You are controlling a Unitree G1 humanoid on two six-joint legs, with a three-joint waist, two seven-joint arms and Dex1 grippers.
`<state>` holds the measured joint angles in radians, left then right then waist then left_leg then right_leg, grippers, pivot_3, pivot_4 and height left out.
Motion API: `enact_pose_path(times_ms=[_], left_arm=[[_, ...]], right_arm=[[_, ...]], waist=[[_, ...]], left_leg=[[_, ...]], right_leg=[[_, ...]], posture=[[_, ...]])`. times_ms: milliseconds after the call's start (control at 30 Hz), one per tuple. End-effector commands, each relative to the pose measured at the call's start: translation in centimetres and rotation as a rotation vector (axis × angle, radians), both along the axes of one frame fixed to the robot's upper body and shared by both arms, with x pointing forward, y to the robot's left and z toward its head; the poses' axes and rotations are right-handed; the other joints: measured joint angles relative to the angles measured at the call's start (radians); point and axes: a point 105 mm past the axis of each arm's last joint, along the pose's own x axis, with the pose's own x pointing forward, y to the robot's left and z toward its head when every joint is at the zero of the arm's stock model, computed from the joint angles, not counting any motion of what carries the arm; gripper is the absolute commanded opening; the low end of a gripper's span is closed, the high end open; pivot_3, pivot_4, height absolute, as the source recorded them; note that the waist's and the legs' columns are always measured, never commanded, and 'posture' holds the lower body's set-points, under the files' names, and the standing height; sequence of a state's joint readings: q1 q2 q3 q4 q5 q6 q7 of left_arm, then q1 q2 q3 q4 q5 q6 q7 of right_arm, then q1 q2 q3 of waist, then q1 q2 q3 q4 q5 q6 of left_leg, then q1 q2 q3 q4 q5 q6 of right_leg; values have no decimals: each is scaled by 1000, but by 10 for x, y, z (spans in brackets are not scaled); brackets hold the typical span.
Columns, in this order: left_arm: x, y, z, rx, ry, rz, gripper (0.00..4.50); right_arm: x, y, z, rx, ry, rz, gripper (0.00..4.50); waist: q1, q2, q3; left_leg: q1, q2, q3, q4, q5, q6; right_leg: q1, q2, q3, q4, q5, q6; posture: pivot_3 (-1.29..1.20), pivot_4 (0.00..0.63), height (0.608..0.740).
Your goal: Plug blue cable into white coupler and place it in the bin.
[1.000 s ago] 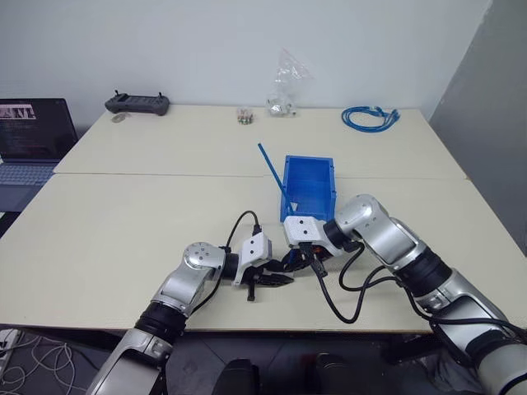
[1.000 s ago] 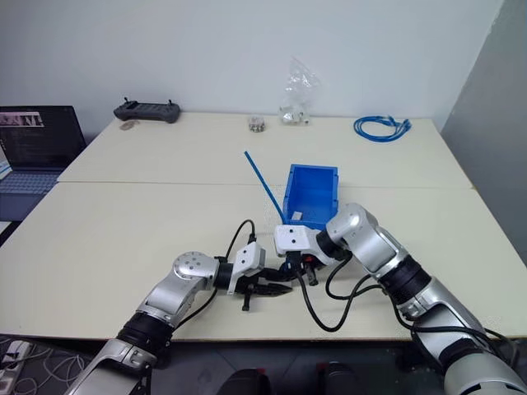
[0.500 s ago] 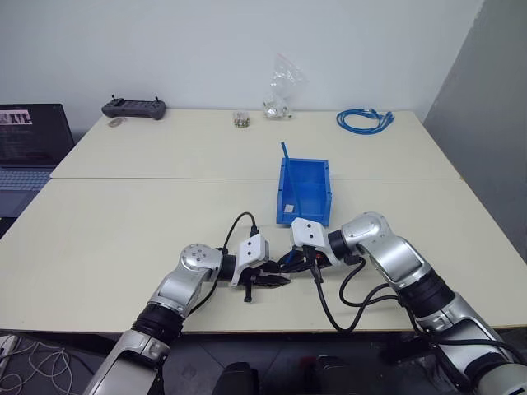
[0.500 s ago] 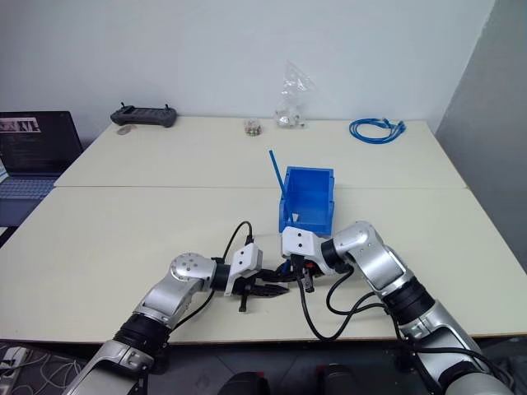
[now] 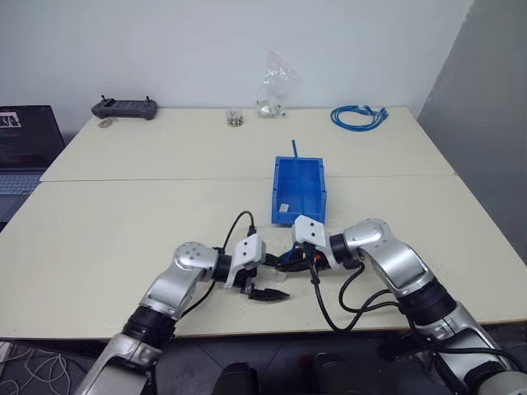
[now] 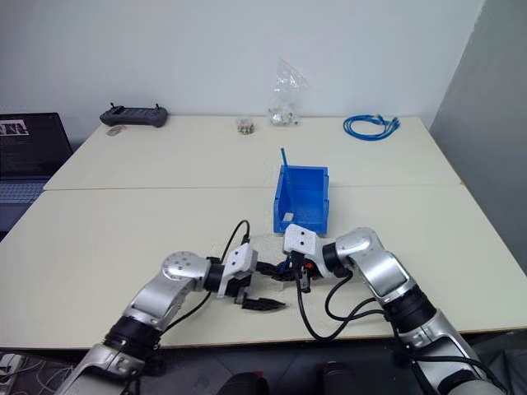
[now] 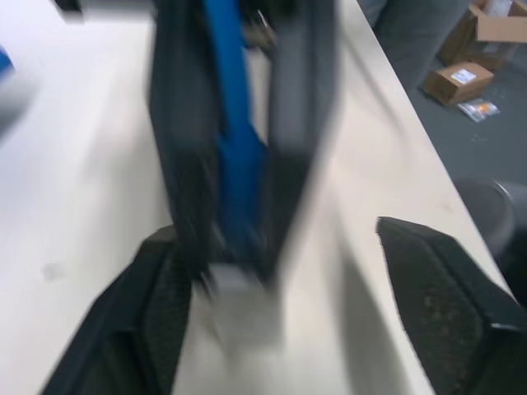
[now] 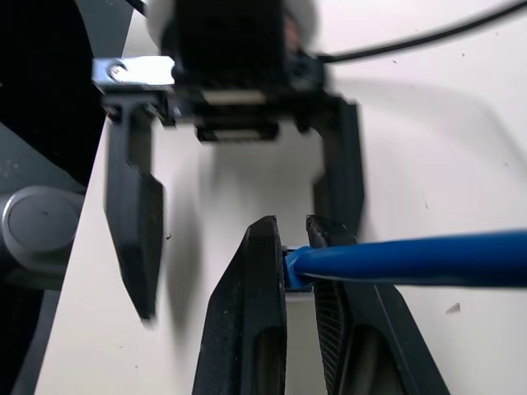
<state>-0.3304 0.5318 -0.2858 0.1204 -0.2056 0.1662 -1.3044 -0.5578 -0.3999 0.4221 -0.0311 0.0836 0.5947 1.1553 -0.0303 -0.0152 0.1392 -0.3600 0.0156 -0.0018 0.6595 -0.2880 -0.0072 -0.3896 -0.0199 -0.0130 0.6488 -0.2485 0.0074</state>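
**Blue cable pinched on the right, left jaws wide: the bin drop is next**

Blue is what you have nearest you: the right gripper [image 8: 296, 239] is clamped narrow on the blue cable [image 8: 412, 259] close to its near end. Facing it from nine o'clock, the left gripper [image 5: 280, 277] stands wide with the pale block at the cable's tip between its fingers, not gripped, just beside the right one above the table [image 5: 123, 222].

In the left wrist view a pale block [image 7: 239, 300] sits at the cable's near tip. I take it for the white coupler, but it is too blurred to say whether the plug is fully seated.

From the right gripper the cable runs toward twelve o'clock, over the bin [image 5: 318, 193], and its far tip pokes up past the bin's far wall.

By my reading the plugging step is ending and placing comes next. You would want to:
- confirm the coupler hangs on the plug
- carry the right gripper toward twelve o'clock until the near end is over the bin
- then let go

Keep the left arm out of the way.

Farther off, at one o'clock, lies a coil of blue cables [image 5: 356, 117]; leave it alone.
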Motion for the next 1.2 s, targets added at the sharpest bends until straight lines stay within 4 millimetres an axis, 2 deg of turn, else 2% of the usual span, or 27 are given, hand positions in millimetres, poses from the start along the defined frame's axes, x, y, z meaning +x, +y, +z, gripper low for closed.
enact_pose_path(times_ms=[33, 100, 167, 233, 267, 400, 467, 533, 667, 733, 767, 800, 867, 1000, 1200], left_arm=[[-5, 21, 24, -29, -38, 70, 4477], [-6, 29, 36, -48, -56, 135, 4477], [-9, 29, 60, -114, -76, 210, 4477], [-12, 27, 77, -154, -99, 260, 4477], [-10, 26, 87, -177, -124, 298, 4477], [6, 21, 125, -303, -207, 478, 4477], [11, 18, 136, -348, -228, 533, 4500], [14, 15, 142, -394, -231, 591, 4500], [18, 10, 138, -434, -217, 681, 4500], [20, 8, 136, -454, -213, 719, 4500], [20, 7, 136, -464, -209, 734, 4500], [21, 6, 136, -471, -206, 743, 4500], [19, 4, 135, -483, -197, 762, 4500], [26, 10, 129, -499, -168, 877, 4500], [44, 28, 132, -539, -192, 1041, 4500]], right_arm=[[10, -21, -5, -15, 104, -184, 227], [14, -24, 13, 44, 128, -238, 227], [23, -32, 38, 119, 150, -313, 227], [30, -38, 61, 193, 180, -376, 227], [35, -42, 74, 232, 192, -411, 227], [60, -53, 127, 377, 259, -533, 227], [73, -57, 145, 409, 268, -584, 882], [91, -60, 158, 430, 254, -656, 1341], [127, -69, 158, 400, 191, -803, 2258], [138, -72, 153, 384, 183, -852, 2381], [141, -73, 152, 379, 178, -862, 2787], [143, -73, 151, 376, 175, -867, 2903], [148, -78, 150, 352, 143, -889, 3520], [155, -95, 150, 282, 11, -913, 4399], [142, -122, 140, 182, -124, -843, 4399]], waist=[[1, 1, 5], [2, 0, 15], [7, -1, 22], [16, -1, 24], [17, -1, 24], [23, 0, 25], [23, 0, 25], [23, 0, 25], [22, -1, 25], [22, -1, 26], [22, -1, 25], [23, -1, 26], [23, -1, 26], [24, -1, 26], [28, -1, 25]], left_leg=[[-1, 0, 0, 0, 0, 0], [-4, 0, 0, 0, 0, 0], [-8, 0, 0, 0, 0, 0], [-19, -1, 0, 3, 0, -1], [-27, -3, -1, 4, 1, -1], [-37, -5, 1, 5, 1, -1], [-37, -5, 0, 5, 1, -1], [-37, -5, 0, 4, 0, -1], [-37, -5, 3, 3, 0, 0], [-38, -5, 3, 3, 0, 0], [-38, -6, 4, 3, 0, 0], [-38, -6, 4, 3, 0, 0], [-38, -6, 4, 3, 0, -1], [-38, -6, 4, 4, 0, -1], [-38, -6, 3, 4, 0, -1]], right_leg=[[-1, 0, 0, 0, 0, 0], [-4, -1, 0, 0, 0, 0], [-7, -2, 0, 0, 1, 1], [-17, -3, 0, 1, 2, 2], [-24, -4, 0, 2, 3, 3], [-33, -5, 1, 1, 7, 0], [-32, -5, 0, 1, 7, -1], [-32, -5, 0, 0, 8, -1], [-32, -5, 2, -1, 8, -1], [-32, -5, 2, -1, 8, -1], [-32, -5, 2, -1, 8, -1], [-32, -5, 2, -1, 8, -1], [-32, -5, 2, -1, 8, -2], [-32, -5, 2, -1, 8, -2], [-32, -4, 2, 0, 8, -1]], posture=[[0, 150, 740], [0, 150, 740], [0, 150, 740], [0, 150, 740], [0, 150, 740], [0, 150, 740], [0, 150, 740], [0, 150, 740], [0, 150, 740], [0, 150, 740], [0, 150, 740], [0, 150, 740], [0, 150, 740], [0, 150, 740], [0, 150, 740]])
